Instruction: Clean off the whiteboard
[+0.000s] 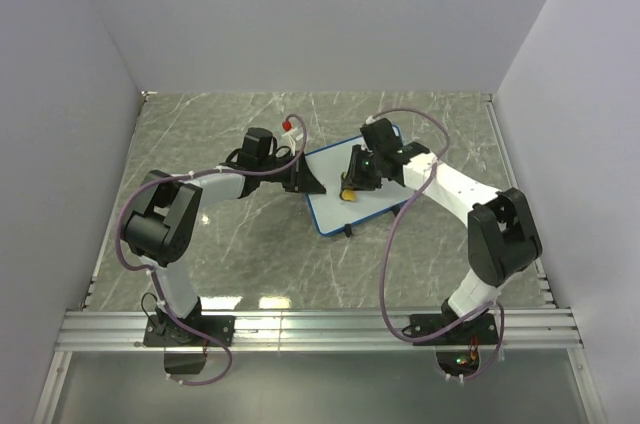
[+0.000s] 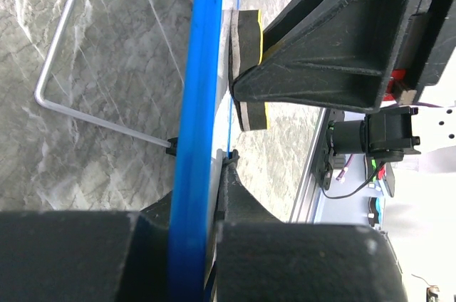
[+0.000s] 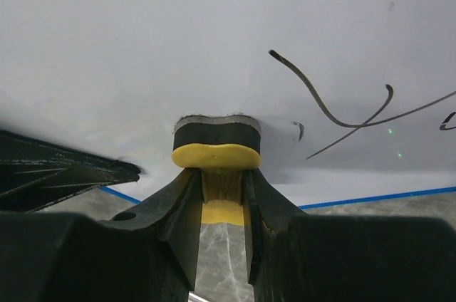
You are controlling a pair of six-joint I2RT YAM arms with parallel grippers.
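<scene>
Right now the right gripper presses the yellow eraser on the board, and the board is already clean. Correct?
Not clean: the right wrist view shows black pen strokes on the board beside the yellow eraser, which the right gripper does press on it.

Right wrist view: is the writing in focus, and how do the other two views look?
Right wrist view: the pen marks on the whiteboard are sharp; a soft shadow lies around the eraser. Left wrist view: the blue rim sits near the lens, slightly soft. Top view: even light, faint shadows.
</scene>
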